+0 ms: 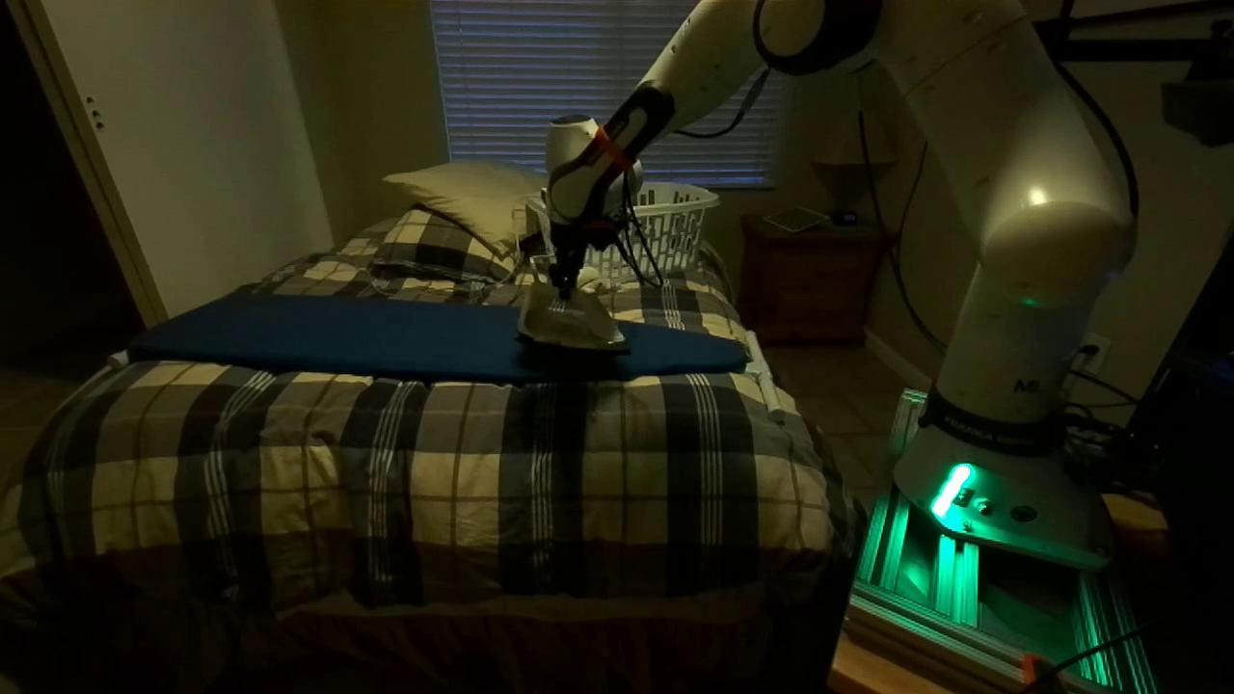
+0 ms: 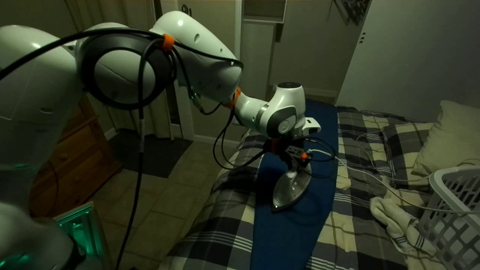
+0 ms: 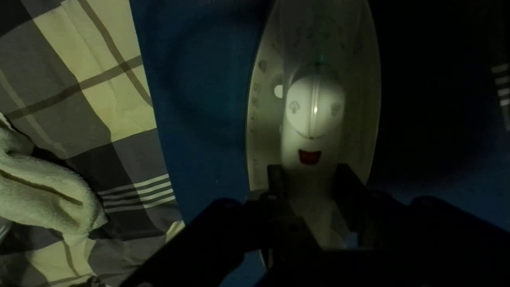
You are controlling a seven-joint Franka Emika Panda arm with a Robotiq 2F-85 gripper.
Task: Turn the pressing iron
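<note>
The pressing iron is pale cream-white with a raised handle and shows in both exterior views (image 1: 571, 323) (image 2: 291, 187). It appears to rest on the blue ironing board (image 1: 337, 335). In the exterior view with the silver-looking body, its pointed tip faces toward the near lower left. In the wrist view the iron (image 3: 312, 109) lies lengthwise, with a red mark on its handle. My gripper (image 3: 308, 175) comes down from above, its dark fingers pressed on both sides of the handle behind that mark. The rear of the iron is mostly hidden by the fingers.
The board lies across a bed with a plaid cover (image 1: 463, 453). A white lattice basket (image 2: 450, 195) and a white pillow (image 2: 457, 138) are on the bed. A pale cloth (image 2: 393, 221) lies beside the basket. A white cord (image 2: 390, 187) runs from near the gripper toward the basket.
</note>
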